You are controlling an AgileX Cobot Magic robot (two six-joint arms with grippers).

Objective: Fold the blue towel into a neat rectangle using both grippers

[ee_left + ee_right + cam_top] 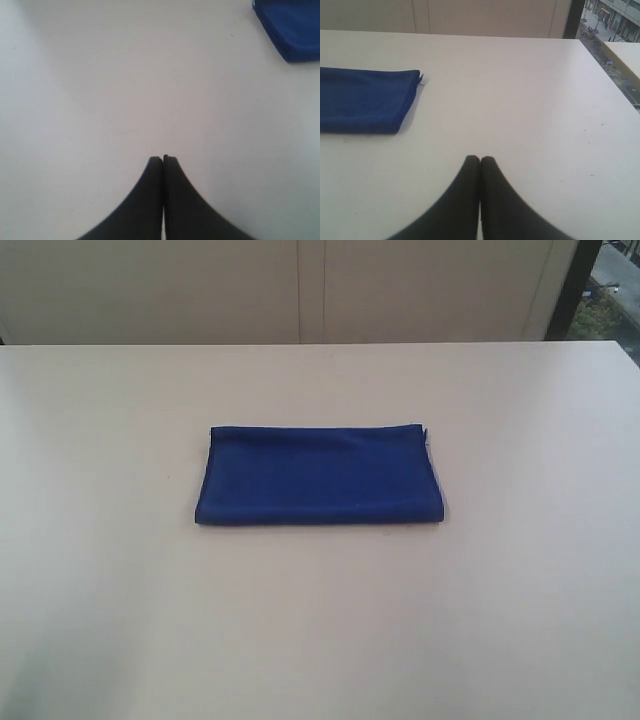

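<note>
Shows the left gripper (pixel 163 159) over a white table (pixel 100 90), fingers (pixel 145 200) pressed together, gripping nothing. Catches a folded towel (pixel 292 27) corner lying flat, well apart from the fingertips.

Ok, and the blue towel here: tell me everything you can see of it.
The blue towel is a plain deep-blue cloth, soft-looking, folded into a flat, layered rectangle, long side across the exterior view. Stacked layers show at its ends, and a small loose thread sticks out at the far right corner. It lies near the middle of the pale table, touching nothing else; the left gripper and right gripper are both shut and clear of it.
</note>
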